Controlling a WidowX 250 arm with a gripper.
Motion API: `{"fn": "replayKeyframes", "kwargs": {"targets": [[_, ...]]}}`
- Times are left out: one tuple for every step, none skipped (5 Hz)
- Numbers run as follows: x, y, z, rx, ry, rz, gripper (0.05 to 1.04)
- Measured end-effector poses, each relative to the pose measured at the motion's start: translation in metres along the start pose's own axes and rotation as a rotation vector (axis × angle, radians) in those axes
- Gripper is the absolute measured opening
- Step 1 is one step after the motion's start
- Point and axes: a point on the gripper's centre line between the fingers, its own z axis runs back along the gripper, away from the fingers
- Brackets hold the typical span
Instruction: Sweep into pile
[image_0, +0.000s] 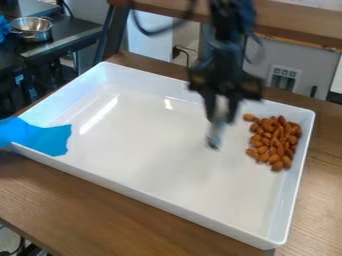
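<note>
The tool (219, 111) hangs over the white tray (157, 204). I can't tell if it's open or closed. Almonds (274, 142) sit bunched inside, by one wall.

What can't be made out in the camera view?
Camera view:
Thing below the gripper: too blurred to identify.
Arm: upper part cut off by the top edge.
Blue material: cut off by the left edge.
Almonds: count uncertain, some hidden beneath others.

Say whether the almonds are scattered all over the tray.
No, the almonds lie bunched together near one side wall of the tray.
</note>
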Motion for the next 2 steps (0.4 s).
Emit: {"fn": "replayKeyframes", "kwargs": {"targets": [[0.006,0.052,0.013,0.001,-0.007,0.113,0.365],[-0.002,0.087,0.01,0.026,-0.025,0.209,0.365]]}}
